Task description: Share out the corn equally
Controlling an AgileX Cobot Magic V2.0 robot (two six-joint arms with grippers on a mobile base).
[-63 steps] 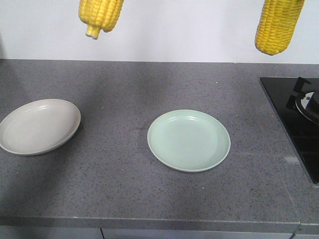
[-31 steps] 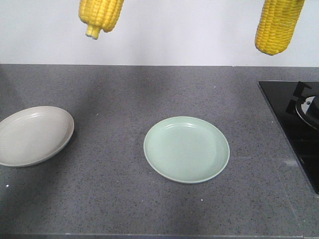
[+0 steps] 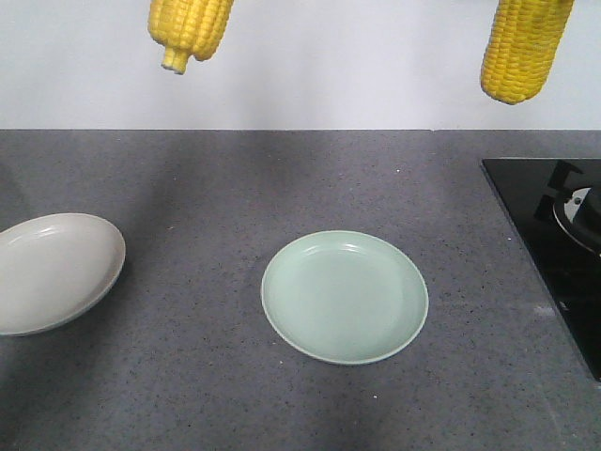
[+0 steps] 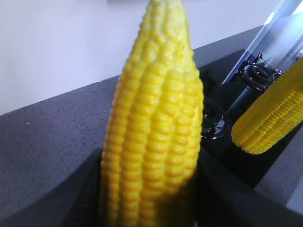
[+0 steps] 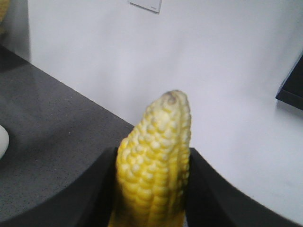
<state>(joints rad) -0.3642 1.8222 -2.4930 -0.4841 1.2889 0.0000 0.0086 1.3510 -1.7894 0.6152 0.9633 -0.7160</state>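
Two corn cobs hang high over the counter in the front view, one at the upper left (image 3: 188, 26) and one at the upper right (image 3: 521, 47). My left gripper (image 4: 151, 163) is shut on the left corn (image 4: 151, 127), its black fingers (image 4: 90, 189) pressed on both sides. The other cob (image 4: 267, 118) shows to its right. In the right wrist view my right gripper (image 5: 152, 158) is shut on the right corn (image 5: 154, 161), tip pointing up. Both grippers are cut off above the front view.
A pale green plate (image 3: 282, 310) lies mid-counter and a beige plate (image 3: 56, 272) at the left edge, both without anything on them. A black gas stove (image 3: 549, 244) takes the right side. A white wall runs behind the grey counter (image 3: 188, 376).
In the front view the counter, both plates and the stove have slid lower and the plates leftward. Both cobs hold the same place in the frame.
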